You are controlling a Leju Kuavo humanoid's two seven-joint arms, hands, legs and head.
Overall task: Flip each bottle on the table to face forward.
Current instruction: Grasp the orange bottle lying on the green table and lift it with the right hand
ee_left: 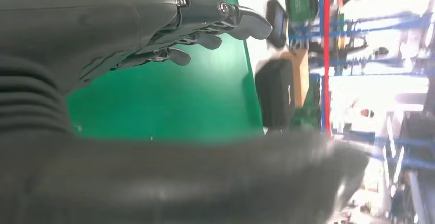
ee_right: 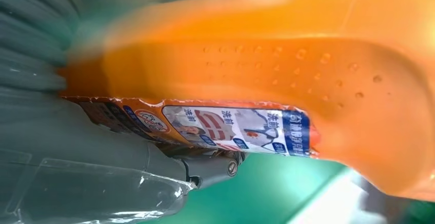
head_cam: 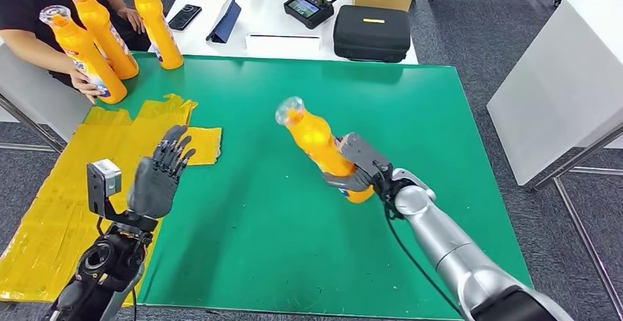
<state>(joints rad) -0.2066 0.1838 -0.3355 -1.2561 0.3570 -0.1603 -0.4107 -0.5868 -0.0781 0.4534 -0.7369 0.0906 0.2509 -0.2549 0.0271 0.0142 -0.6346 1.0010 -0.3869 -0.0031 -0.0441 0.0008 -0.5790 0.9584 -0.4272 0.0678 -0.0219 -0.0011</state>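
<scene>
Right hand (head_cam: pixel 361 168) gripping an orange bottle (head_cam: pixel 319 143) low on its body, holding it tilted above the green worktop (head_cam: pixel 411 115), while left hand (head_cam: pixel 160 176) is hovering open, fingers spread, holding nothing.

Three bottles (head_cam: pixel 110 38) stand at the table's (head_cam: pixel 411 115) far-left corner, one bottle (head_cam: pixel 319 145) mid-table.

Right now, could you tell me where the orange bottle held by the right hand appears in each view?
Head view: orange bottle tilted at centre, gripped by the right hand.
Left wrist view: not in it.
Right wrist view: orange bottle spans the picture, close up.
Shared landmark: green table mat.
</scene>
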